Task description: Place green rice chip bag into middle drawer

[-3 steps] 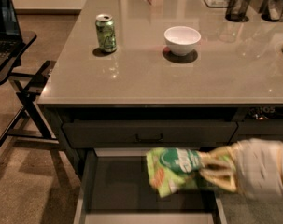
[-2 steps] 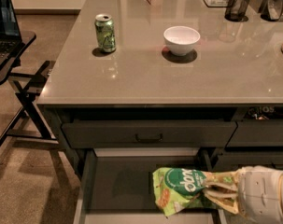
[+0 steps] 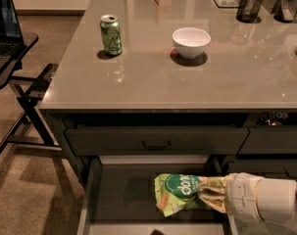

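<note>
Within 1 second the gripper (image 3: 205,194), reaching from 3 o'clock, had lowered the green rice chip bag (image 3: 180,192) into the middle drawer (image 3: 118,199). Its fingers (image 3: 211,204) stayed clamped on the bag's end, so release seemed next.

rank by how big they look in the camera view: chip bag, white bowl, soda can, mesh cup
1. chip bag, in the gripper at lower right, nearest the camera
2. white bowl
3. soda can and mesh cup look alike; cup sits farther back, so unranked

An office is suggested by the laptop (image 3: 3,28) and desk (image 3: 138,75); the hand (image 3: 208,198), over the middle drawer (image 3: 122,200), is closed on the green rice chip bag (image 3: 179,192).
</note>
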Robot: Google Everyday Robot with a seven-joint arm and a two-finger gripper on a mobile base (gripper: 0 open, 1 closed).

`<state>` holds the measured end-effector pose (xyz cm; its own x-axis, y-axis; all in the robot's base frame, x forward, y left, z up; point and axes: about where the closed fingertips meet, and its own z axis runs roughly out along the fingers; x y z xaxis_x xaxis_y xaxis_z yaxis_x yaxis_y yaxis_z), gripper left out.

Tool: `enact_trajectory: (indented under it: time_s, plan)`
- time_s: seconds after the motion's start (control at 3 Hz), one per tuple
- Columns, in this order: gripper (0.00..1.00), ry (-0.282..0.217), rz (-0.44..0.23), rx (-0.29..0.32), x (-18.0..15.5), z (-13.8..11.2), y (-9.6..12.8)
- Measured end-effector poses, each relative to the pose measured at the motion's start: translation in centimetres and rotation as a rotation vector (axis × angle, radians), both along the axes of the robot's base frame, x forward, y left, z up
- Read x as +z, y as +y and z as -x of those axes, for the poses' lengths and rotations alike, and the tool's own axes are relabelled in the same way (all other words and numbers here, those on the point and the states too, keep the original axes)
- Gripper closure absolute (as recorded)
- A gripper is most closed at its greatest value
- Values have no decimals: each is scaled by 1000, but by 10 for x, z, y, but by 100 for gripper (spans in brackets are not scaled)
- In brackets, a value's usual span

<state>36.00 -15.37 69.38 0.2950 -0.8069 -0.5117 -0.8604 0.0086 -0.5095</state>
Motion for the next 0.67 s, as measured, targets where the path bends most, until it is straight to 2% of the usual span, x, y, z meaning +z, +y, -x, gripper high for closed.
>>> enact_trajectory:
  time_s: [0.33,0.67]
  plan:
    - [100,3,8,6,-8,1,7]
    - [100,25,7,2,-40,-11,11]
